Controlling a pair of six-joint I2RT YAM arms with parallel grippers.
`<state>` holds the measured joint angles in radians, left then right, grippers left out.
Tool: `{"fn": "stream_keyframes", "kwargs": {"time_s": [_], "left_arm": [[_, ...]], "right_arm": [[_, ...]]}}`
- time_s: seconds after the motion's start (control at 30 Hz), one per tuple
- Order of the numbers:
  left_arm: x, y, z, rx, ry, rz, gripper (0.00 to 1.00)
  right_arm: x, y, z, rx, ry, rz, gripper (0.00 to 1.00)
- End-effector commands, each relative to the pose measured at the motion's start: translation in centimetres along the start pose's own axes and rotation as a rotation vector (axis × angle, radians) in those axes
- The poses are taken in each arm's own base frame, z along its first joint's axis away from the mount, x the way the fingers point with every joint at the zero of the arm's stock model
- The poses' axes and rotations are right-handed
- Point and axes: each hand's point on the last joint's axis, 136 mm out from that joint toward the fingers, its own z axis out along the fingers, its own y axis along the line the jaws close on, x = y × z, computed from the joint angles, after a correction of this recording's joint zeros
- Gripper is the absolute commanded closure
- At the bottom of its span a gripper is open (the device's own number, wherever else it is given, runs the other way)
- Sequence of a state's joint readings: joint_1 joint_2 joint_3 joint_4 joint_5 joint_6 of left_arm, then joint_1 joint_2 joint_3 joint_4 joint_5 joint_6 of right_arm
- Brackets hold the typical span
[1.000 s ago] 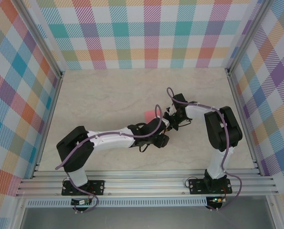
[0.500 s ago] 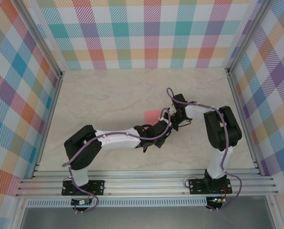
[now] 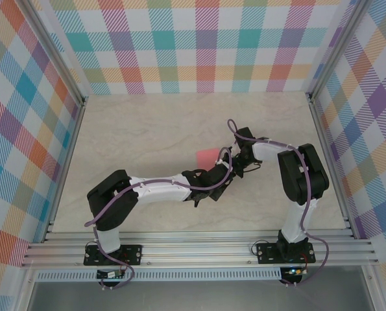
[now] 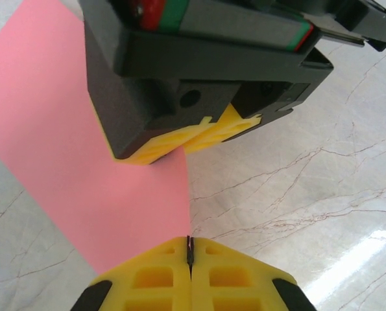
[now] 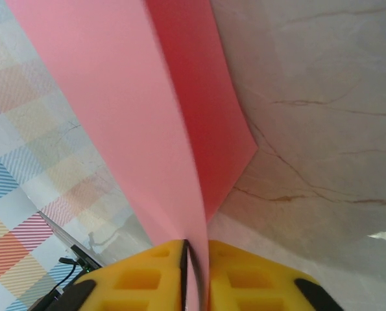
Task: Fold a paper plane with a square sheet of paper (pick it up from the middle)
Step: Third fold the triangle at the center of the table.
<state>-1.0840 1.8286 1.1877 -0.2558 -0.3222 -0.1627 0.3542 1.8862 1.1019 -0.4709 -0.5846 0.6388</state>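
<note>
The square sheet of paper [image 3: 207, 155] is salmon pink and hangs lifted above the marble table between my two grippers. In the left wrist view the paper [image 4: 82, 142] slopes down to my left gripper [image 4: 190, 246], whose yellow jaws are shut on its lower corner. My right gripper [image 4: 199, 133] pinches the same sheet from above, a short way off. In the right wrist view the paper [image 5: 134, 116] curves up out of my right gripper [image 5: 196, 249], held in the narrow slit between its fingers. From above, my left gripper [image 3: 226, 170] and my right gripper [image 3: 235, 162] almost touch.
The marble tabletop [image 3: 147, 136] spreads out round the grippers. Plaid walls [image 3: 199, 45] close in the back and both sides. An aluminium rail [image 3: 199, 249] runs along the near edge by the arm bases.
My left arm has swung right and forward to the paper's edge, and its jaws have closed there. The right arm has stayed put, still holding the sheet.
</note>
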Motion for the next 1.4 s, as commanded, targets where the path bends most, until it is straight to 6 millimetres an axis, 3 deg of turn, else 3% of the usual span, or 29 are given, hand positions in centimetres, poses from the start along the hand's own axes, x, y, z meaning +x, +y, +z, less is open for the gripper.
{"fn": "stream_keyframes", "kwargs": {"time_s": [0.0,0.2,0.33,0.4,0.5,0.6,0.87,1.07,1.37], "left_arm": [[-0.6,0.0,-0.7,0.043,-0.026,-0.025,1.00],[-0.3,1.2,-1.2,0.147,-0.019,-0.128,1.00],[0.1,1.2,-1.4,0.260,0.012,-0.179,1.00],[0.3,1.2,-1.4,0.299,0.029,-0.195,1.00],[0.4,1.2,-1.2,0.348,0.051,-0.222,1.00],[0.5,1.3,-1.1,0.373,0.065,-0.237,1.00],[1.0,1.9,-0.6,0.396,0.105,-0.275,1.00],[1.4,2.1,-0.1,0.398,0.131,-0.282,1.00],[1.7,3.3,0.7,0.369,0.170,-0.315,1.00]], "right_arm": [[-0.4,0.4,-1.0,0.000,-0.011,-0.021,0.77],[-1.7,-0.3,-3.9,0.043,-0.102,-0.042,0.55],[-2.5,0.9,-5.3,0.015,-0.144,-0.111,0.55],[-2.8,1.8,-5.3,-0.025,-0.146,-0.139,0.63],[-2.9,3.5,-4.8,-0.115,-0.110,-0.156,0.75],[-3.2,4.2,-4.0,-0.142,-0.080,-0.167,0.80],[-4.3,4.7,-1.6,-0.129,-0.010,-0.185,0.83],[-5.4,3.9,-0.3,-0.086,0.007,-0.171,0.83],[-5.9,0.4,2.0,0.059,0.028,-0.179,0.85]]}}
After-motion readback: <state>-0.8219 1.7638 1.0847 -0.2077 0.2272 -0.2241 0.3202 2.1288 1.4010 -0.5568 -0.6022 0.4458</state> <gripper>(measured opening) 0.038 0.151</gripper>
